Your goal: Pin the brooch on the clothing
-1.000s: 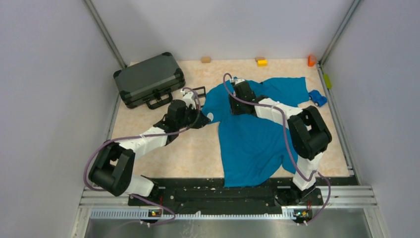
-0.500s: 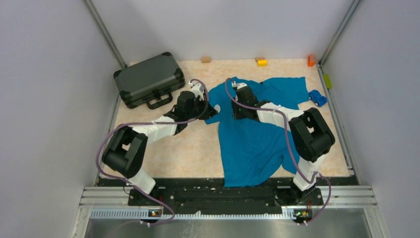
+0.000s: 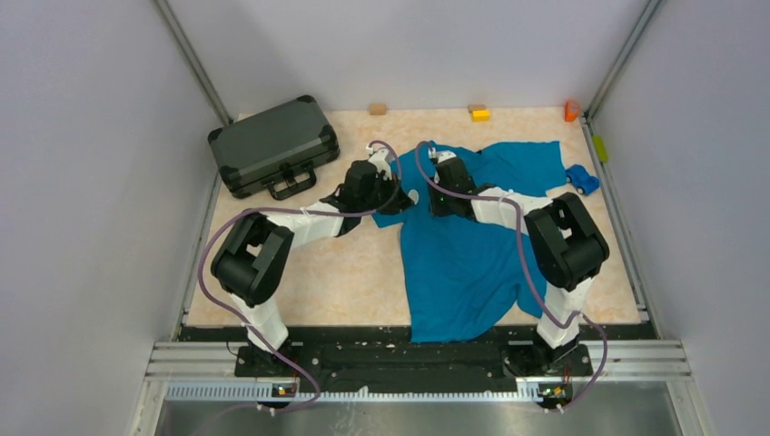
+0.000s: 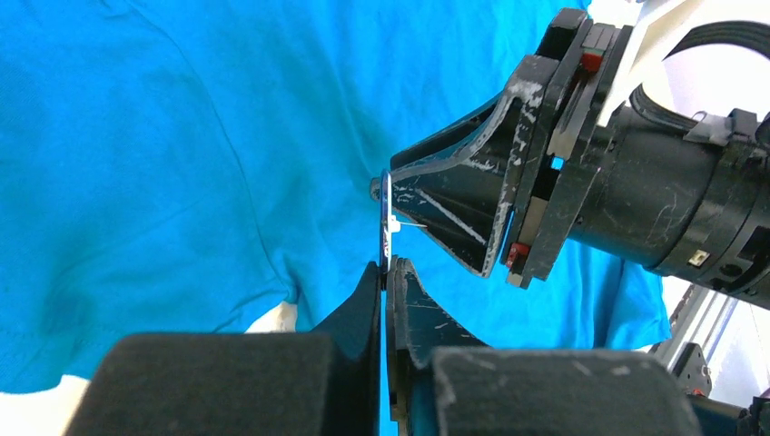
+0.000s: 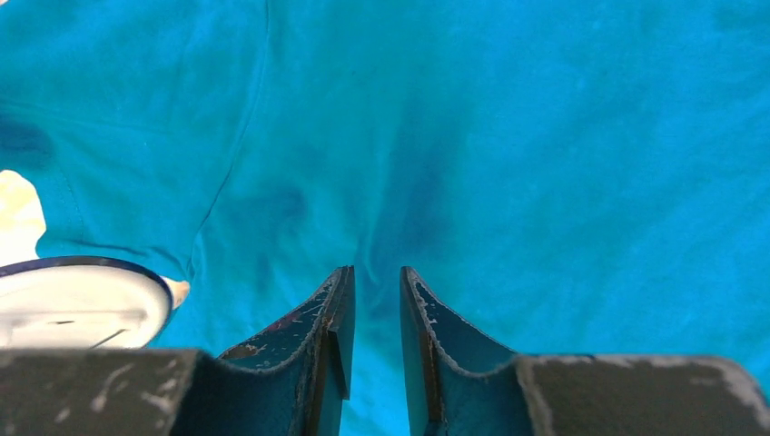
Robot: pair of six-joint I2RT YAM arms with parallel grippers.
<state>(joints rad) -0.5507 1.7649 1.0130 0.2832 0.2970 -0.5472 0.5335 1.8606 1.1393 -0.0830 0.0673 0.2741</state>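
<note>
Left claw (image 4: 382,270) pinches the brooch (image 4: 386,214), seen edge-on in the left wrist view.

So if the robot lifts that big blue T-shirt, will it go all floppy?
Probably floppy: the large teal-blue fabric T-shirt lies rumpled, with folds and creases. Pushed, it would likely bunch up rather than slide whole. It looks thin, so probably light.

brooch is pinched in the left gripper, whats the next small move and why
Likely ease the left gripper toward the shirt next to the right gripper, so the brooch meets cloth. The left gripper is shut on the brooch, held a few cm from the right gripper's tips, and it is not yet fastened to the fabric.
</note>
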